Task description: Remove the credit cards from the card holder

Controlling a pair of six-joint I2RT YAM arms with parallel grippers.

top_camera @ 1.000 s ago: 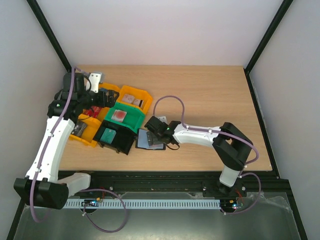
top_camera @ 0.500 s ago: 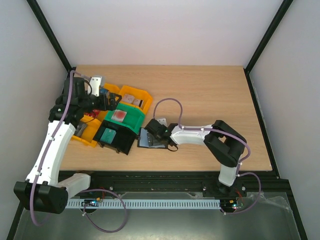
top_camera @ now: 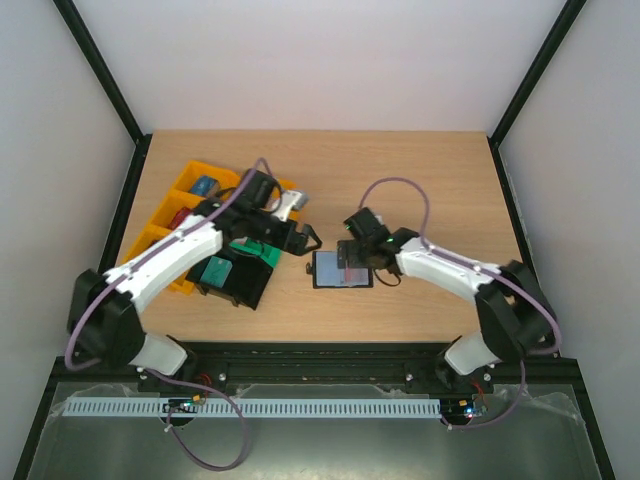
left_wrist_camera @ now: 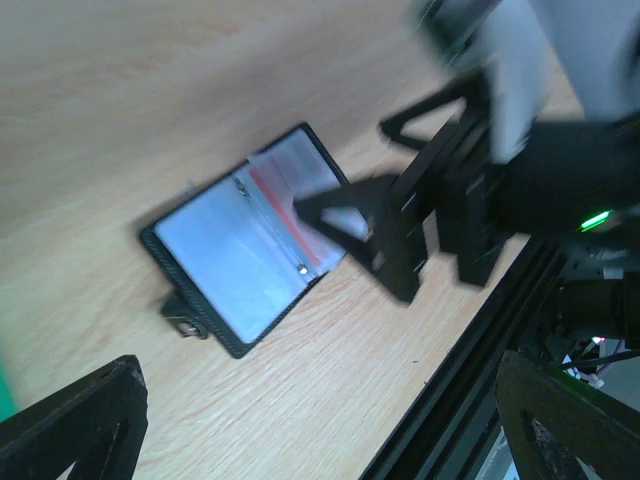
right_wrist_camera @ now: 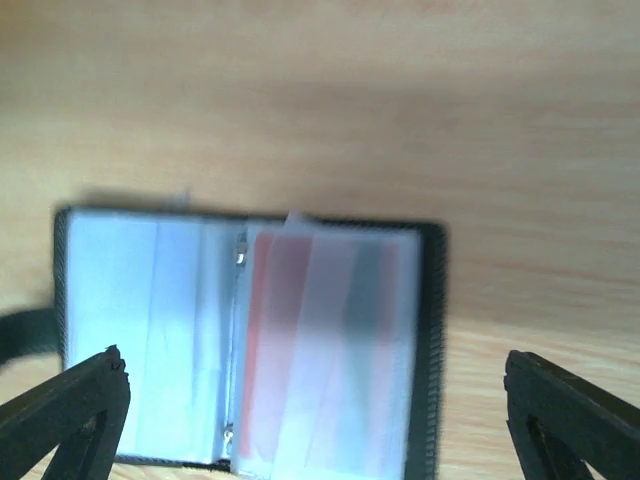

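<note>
Near-centre of bench (top_camera: 420, 190): card holder (top_camera: 343, 269) lies spread open, pockets up, giving access to its contents.
Credit cards (right_wrist_camera: 320, 330): red face inside right pocket.
Right end effector (top_camera: 353, 248): jaws wide, empty, poised over holder.
Left end effector (top_camera: 303, 239): jaws wide, empty, just left, likely to pin holder.

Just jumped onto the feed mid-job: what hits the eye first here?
The black card holder lies open flat at mid-table, a red card showing through one clear pocket. The right tool hovers open just over it, and the left tool, also open, hangs between it and the coloured bins on the left.
</note>
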